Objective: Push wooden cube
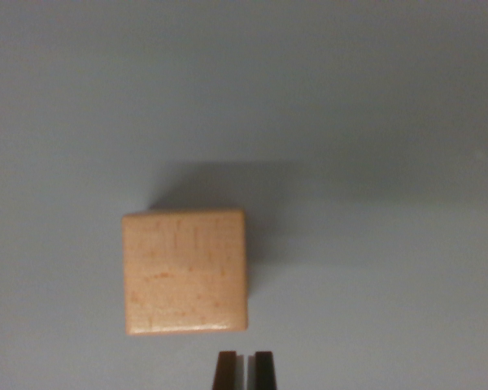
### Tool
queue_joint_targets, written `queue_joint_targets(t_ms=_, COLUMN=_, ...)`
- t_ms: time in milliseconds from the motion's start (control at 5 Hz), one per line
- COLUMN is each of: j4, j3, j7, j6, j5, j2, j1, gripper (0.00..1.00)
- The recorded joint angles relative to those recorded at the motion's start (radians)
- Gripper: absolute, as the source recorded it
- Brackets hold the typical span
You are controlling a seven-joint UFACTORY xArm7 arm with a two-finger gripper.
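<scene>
Sitting alone on the grey table (73, 106), one cube (185, 271) lies just left of centre in the wrist view. One gripper (244, 370) shows just below its lower right corner, fingertips nearly together, holding nothing.

I'm getting a dim, soft wrist view with a bluish-grey cast over the table (81, 106). The frame is darkening toward the corners, most at one and eleven o'clock. The wooden cube (185, 271) is throwing a blurred shadow toward twelve and two o'clock, so light is arriving from about seven o'clock. A faint sheen is running along the cube's bottom edge. Grain is looking smeared, and the gripper (244, 370) tips at six o'clock are showing dark and out of focus.
</scene>
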Motion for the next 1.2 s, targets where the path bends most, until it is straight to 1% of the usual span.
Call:
queue_joint_targets(t_ms=200, j4=0.0, j3=0.0, j7=0.0, j6=0.0, j5=0.0, j2=0.0, j1=0.0, gripper=0.0)
queue_joint_targets(t_ms=400, j4=-0.033, j3=0.008, j7=0.017, j6=-0.035, j5=-0.0002, j2=0.008, j1=0.0072, gripper=0.0)
queue_joint_targets(t_ms=600, j4=-0.033, j3=0.008, j7=0.017, j6=-0.035, j5=-0.0002, j2=0.008, j1=0.0072, gripper=0.0)
queue_joint_targets(t_ms=800, j4=-0.062, j3=0.016, j7=0.032, j6=-0.067, j5=-0.0003, j2=0.014, j1=0.0137, gripper=0.0)
queue_joint_targets(t_ms=1000, j4=-0.062, j3=0.016, j7=0.032, j6=-0.067, j5=-0.0003, j2=0.014, j1=0.0137, gripper=0.0)
queue_joint_targets(t_ms=1200, j4=-0.088, j3=0.023, j7=0.045, j6=-0.095, j5=-0.0004, j2=0.02, j1=0.0194, gripper=0.0)
